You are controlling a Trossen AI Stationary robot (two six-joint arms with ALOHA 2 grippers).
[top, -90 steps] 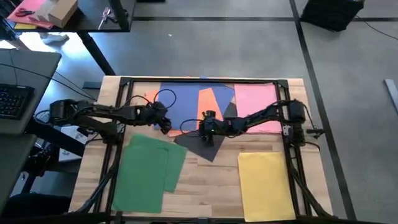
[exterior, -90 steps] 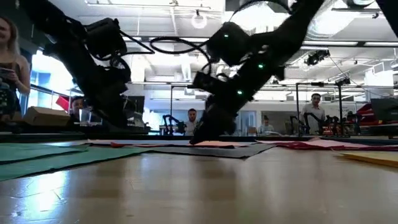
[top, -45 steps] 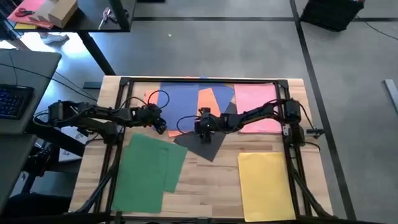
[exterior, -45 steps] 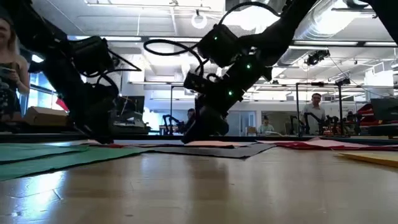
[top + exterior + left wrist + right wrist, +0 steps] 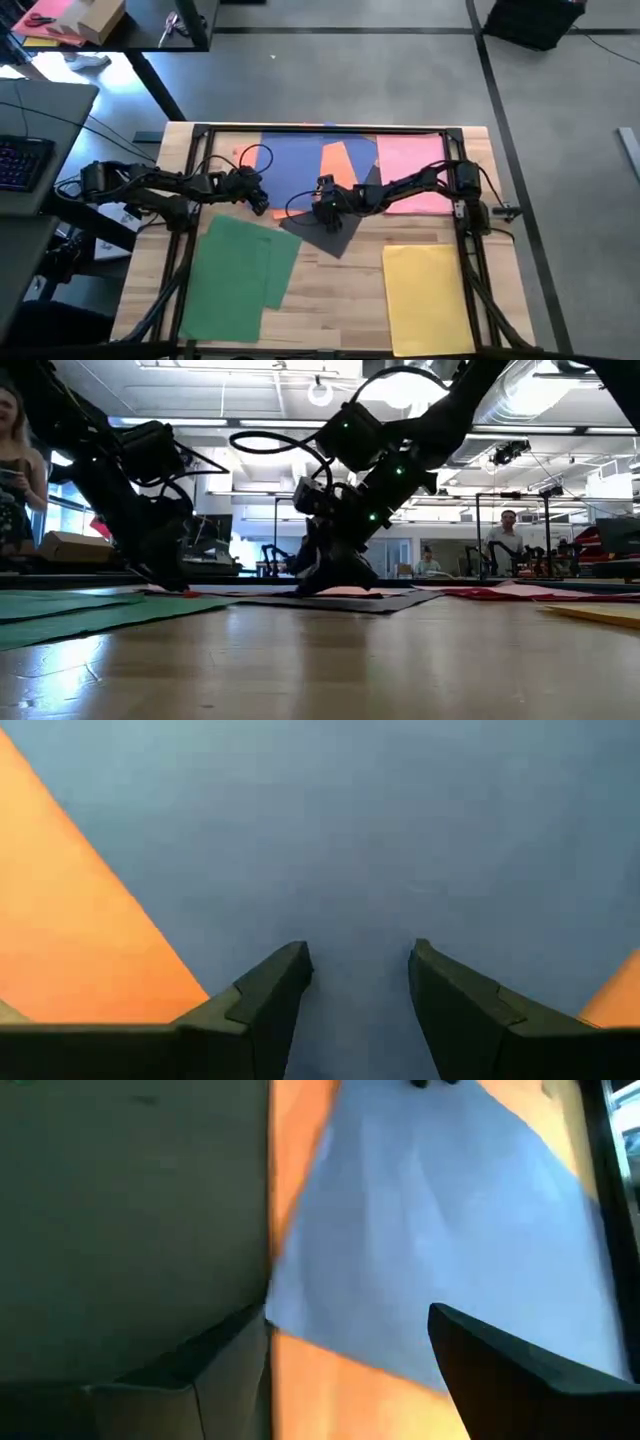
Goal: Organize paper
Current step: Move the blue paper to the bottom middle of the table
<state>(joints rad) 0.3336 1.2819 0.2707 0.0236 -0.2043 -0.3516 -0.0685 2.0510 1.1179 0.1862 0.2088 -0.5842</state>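
Shifted my right gripper (image 5: pixel 322 200) leftward onto dark grey sheet (image 5: pixel 325 232) at frame centre, jaws wide; left gripper (image 5: pixel 262 203) on blue sheet (image 5: pixel 292 165), jaws parted narrowly

Open-plan robotics lab: other arm rigs (image 5: pixel 525 560) (people (image 5: pixel 508 532) seated) behind.

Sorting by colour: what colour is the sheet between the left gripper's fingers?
Blue paper sheet, clearest in the left wrist view.

Overhead view of wooden desk (image 5: pixel 330 290). Blue (image 5: pixel 292 165), orange (image 5: pixel 340 165), pink (image 5: pixel 412 170) and dark grey paper (image 5: pixel 325 235) overlapping along far edge; green sheets (image 5: pixel 238 278) near left, yellow sheet (image 5: pixel 428 298) near right. Left gripper (image 5: pixel 262 203) and right gripper (image 5: pixel 322 200) low over central sheets.
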